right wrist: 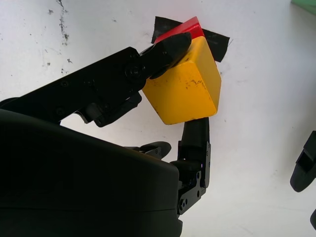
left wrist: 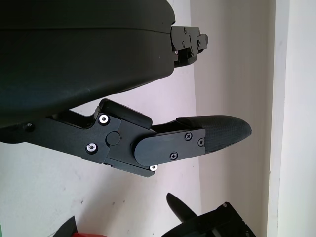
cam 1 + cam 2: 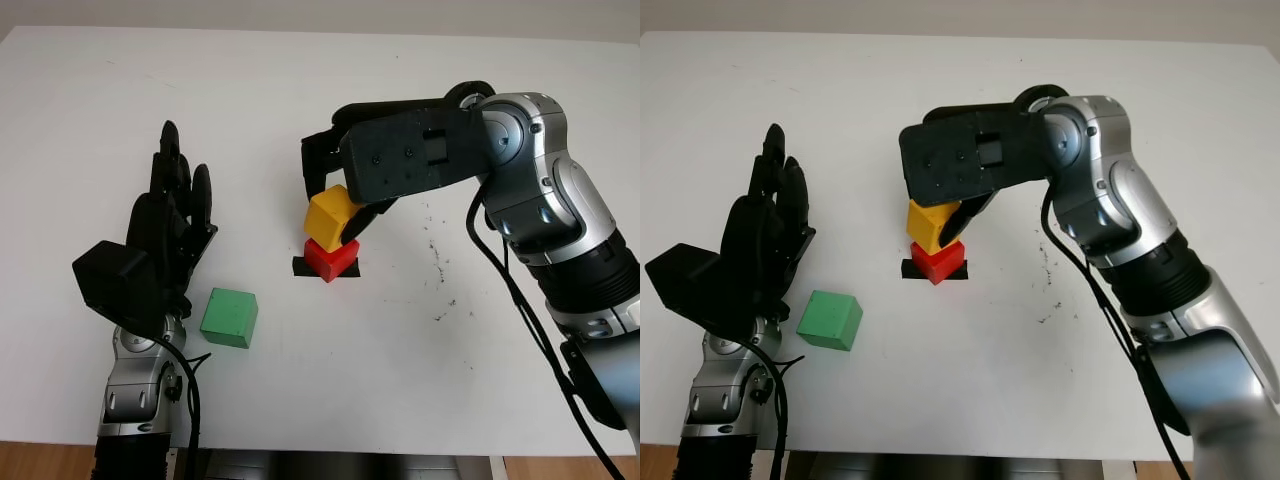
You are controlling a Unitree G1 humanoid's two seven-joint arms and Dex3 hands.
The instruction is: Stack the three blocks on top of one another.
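nearest, the left hand [image 3: 165,240] waits open above the table [image 3: 400,380], holding nothing, with the green block [image 3: 229,317] just beside it on the white surface. farther in, the red block [image 3: 331,259] sits on a patch of black tape [image 3: 300,268], and the right hand [image 3: 345,175] pinches the yellow block [image 3: 334,217] between its fingers [image 1: 168,47], tilted over the red one. it should probably be levelled and squared to the red faces before the fingers let go, or it may slide off
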